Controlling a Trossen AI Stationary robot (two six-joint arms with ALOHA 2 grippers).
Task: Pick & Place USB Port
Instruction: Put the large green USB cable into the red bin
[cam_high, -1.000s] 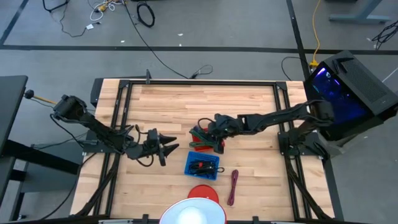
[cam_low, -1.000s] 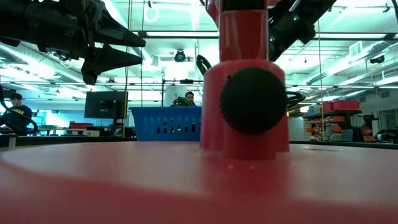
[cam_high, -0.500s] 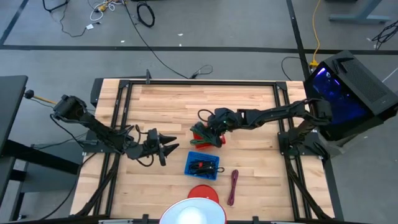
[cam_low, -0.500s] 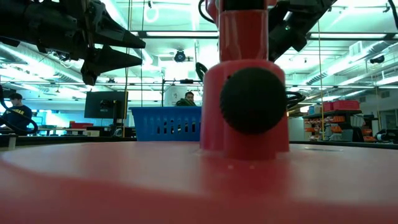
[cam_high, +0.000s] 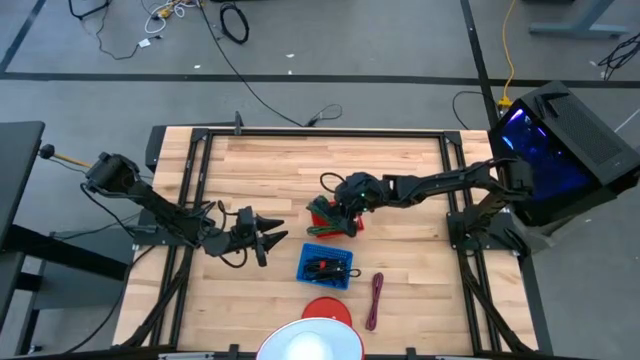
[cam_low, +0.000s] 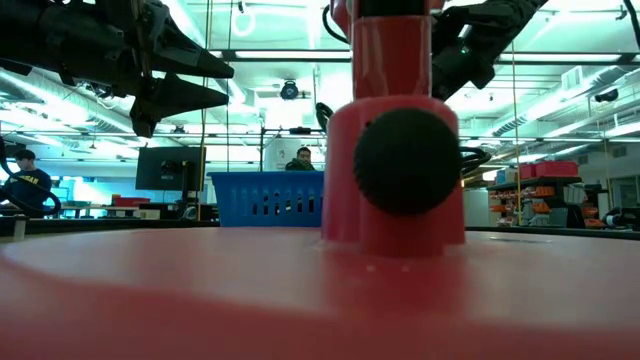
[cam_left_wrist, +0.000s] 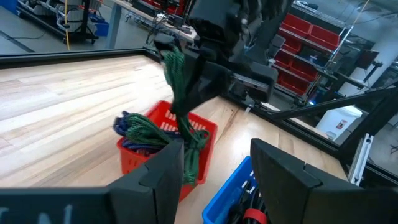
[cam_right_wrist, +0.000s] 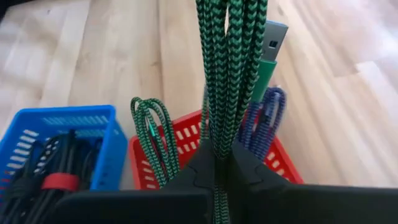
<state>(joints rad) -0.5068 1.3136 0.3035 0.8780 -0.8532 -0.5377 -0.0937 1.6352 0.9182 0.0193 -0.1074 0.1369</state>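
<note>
Overhead, the right claw (cam_high: 335, 212) is being held above the red basket (cam_high: 322, 226) near the middle of the counter (cam_high: 280, 170), clenched on a green braided USB cable (cam_high: 327, 219) that is trailing down into that basket. The blue basket (cam_high: 326, 266) is sitting just in front of the red one, nearer the camera, with dark cables inside, and a maroon cable (cam_high: 376, 299) is lying loose beside it. The left claw (cam_high: 272, 233) is being kept apart to the left, spread and empty.

From counter level, most of the picture is being blocked by a red object (cam_low: 397, 150); the blue basket (cam_low: 265, 198) is showing behind it, and a person (cam_low: 298, 159) is seated in the room beyond.

From the left wrist, the green cable (cam_left_wrist: 180, 87) is being seen hanging from the right claw (cam_left_wrist: 208, 37) over the red basket (cam_left_wrist: 163, 146), where blue cables (cam_left_wrist: 142, 129) are also being kept.

From the right wrist, the green bundle (cam_right_wrist: 230, 68) is being pinched between the fingers (cam_right_wrist: 199, 171), its USB plug (cam_right_wrist: 272, 40) showing, while a second green coil (cam_right_wrist: 155, 137) is standing in the red basket (cam_right_wrist: 186, 158).

Snagging is probably the main risk: the trailing loops could be catching the other cables or the basket wall, so that they or the basket are dragged along; the bundle could also be slipping out, being gripped on few strands.
</note>
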